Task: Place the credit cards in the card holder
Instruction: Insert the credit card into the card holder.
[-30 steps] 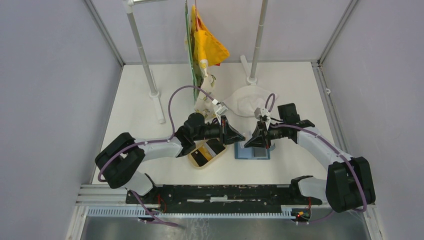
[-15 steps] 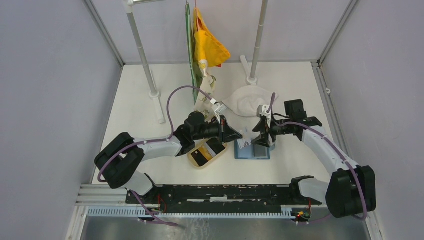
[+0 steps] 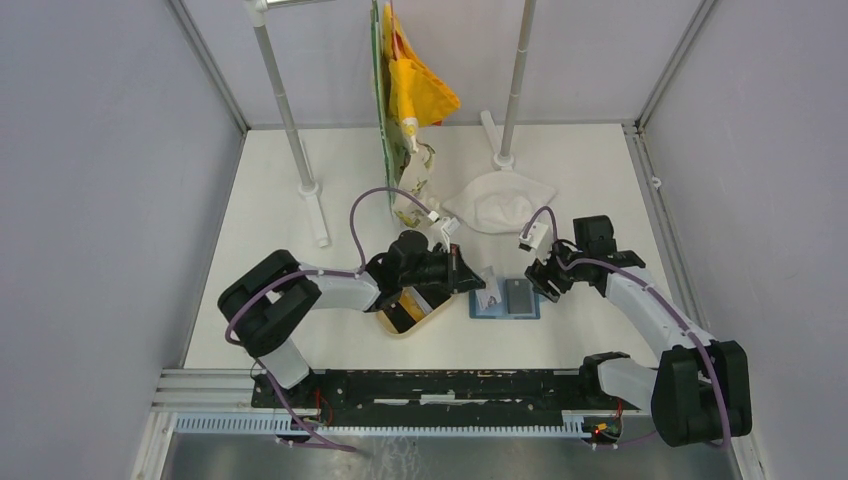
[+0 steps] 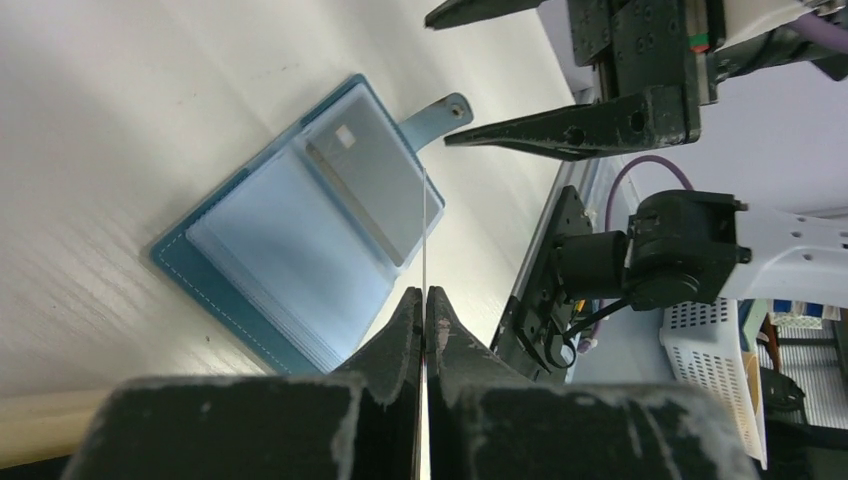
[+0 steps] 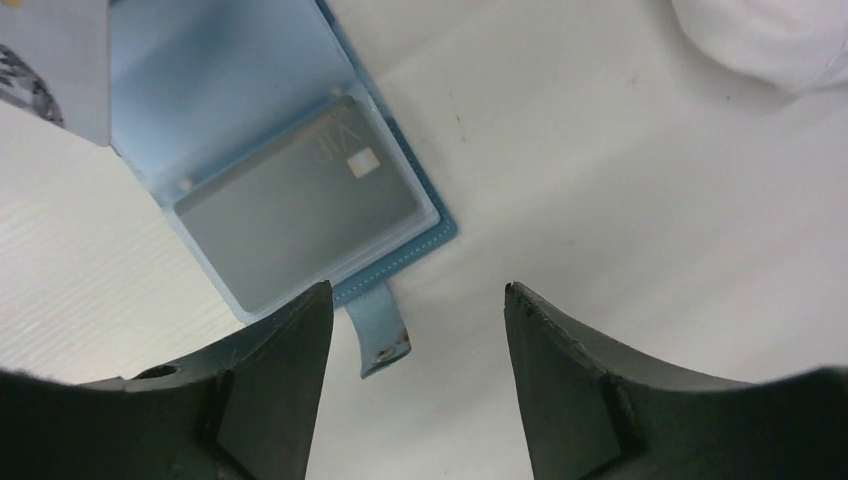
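Arm stretched rightward, the left claw (image 4: 424,292) pinches a thin pale sheet (image 4: 424,230) above the open blue squarish card holder (image 4: 270,250); the right claw (image 5: 418,290) is spread.

Stitched, leather-like blue card holder (image 5: 400,262) with glossy clear plastic sleeves; dull grey card (image 5: 300,210); smooth matt white table (image 5: 620,200).

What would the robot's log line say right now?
left gripper: shut on credit card | right gripper: open, empty, over snap tab | card holder: open | credit card: one in sleeve
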